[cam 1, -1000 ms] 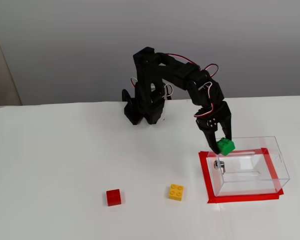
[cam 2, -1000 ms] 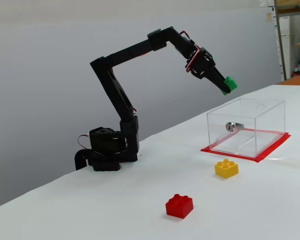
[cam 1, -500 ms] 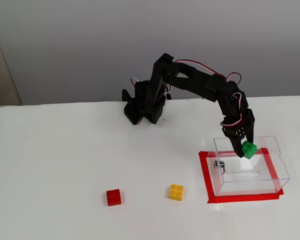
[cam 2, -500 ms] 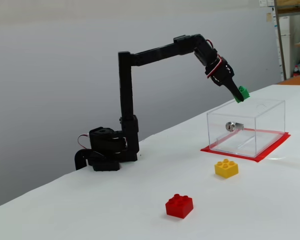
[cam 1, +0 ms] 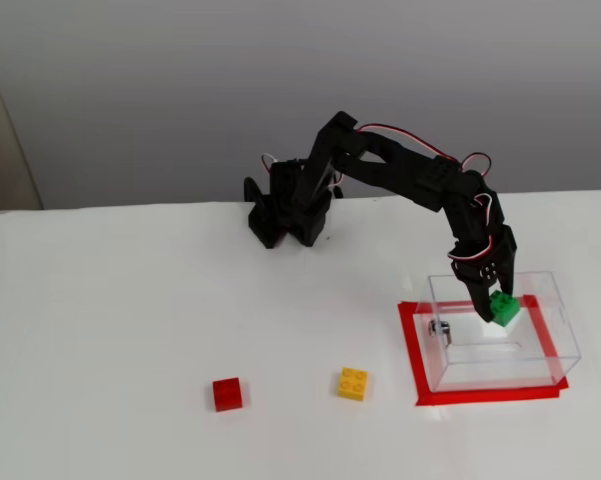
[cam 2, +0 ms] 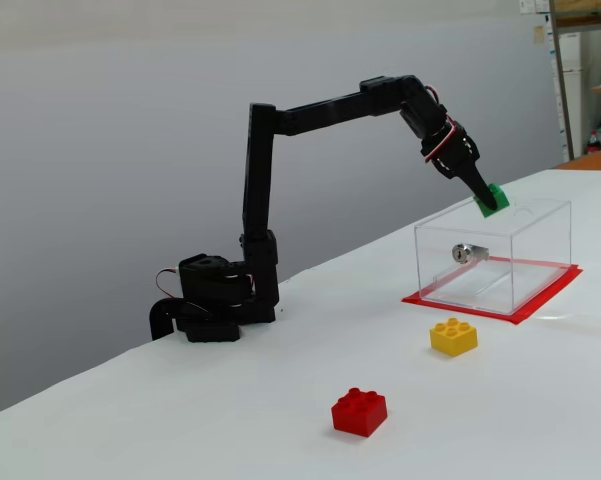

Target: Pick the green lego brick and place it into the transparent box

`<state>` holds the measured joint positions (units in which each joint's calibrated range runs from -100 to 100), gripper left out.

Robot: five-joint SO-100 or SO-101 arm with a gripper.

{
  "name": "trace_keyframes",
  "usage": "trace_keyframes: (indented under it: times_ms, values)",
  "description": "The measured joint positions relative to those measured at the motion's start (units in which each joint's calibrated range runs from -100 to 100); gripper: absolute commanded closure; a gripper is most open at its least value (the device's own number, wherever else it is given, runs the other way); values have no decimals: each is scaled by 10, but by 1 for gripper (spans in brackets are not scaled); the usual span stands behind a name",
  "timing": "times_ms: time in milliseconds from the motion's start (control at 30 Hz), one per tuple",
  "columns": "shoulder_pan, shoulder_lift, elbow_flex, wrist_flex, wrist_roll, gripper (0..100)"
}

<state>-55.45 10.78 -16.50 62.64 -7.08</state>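
The green lego brick (cam 1: 504, 307) (cam 2: 496, 197) hangs in the air, held between the fingers of my gripper (cam 1: 497, 308) (cam 2: 491, 199), which is shut on it. It sits right over the open top of the transparent box (cam 1: 545, 352) (cam 2: 525, 262), about level with the rim. The box stands on a red tape frame (cam 1: 410, 345) (cam 2: 540, 300) at the right of the table in both fixed views. My arm is stretched far out from its base (cam 1: 285, 215) (cam 2: 215, 300).
A yellow brick (cam 1: 353, 384) (cam 2: 454, 337) lies just left of the box, and a red brick (cam 1: 227, 394) (cam 2: 359, 411) lies further left. A small metal part (cam 1: 438, 327) (cam 2: 464, 253) shows at the box's left wall.
My gripper has carried the green brick from the box's far-left corner rightward and slightly down, over the box opening. The arm has stretched out further.
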Motion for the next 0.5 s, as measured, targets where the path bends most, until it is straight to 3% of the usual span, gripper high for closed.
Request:
trace_keyframes:
  times_ms: [100, 500]
  values:
    - [0, 0, 0, 0, 0, 61]
    - [0, 0, 0, 0, 0, 63]
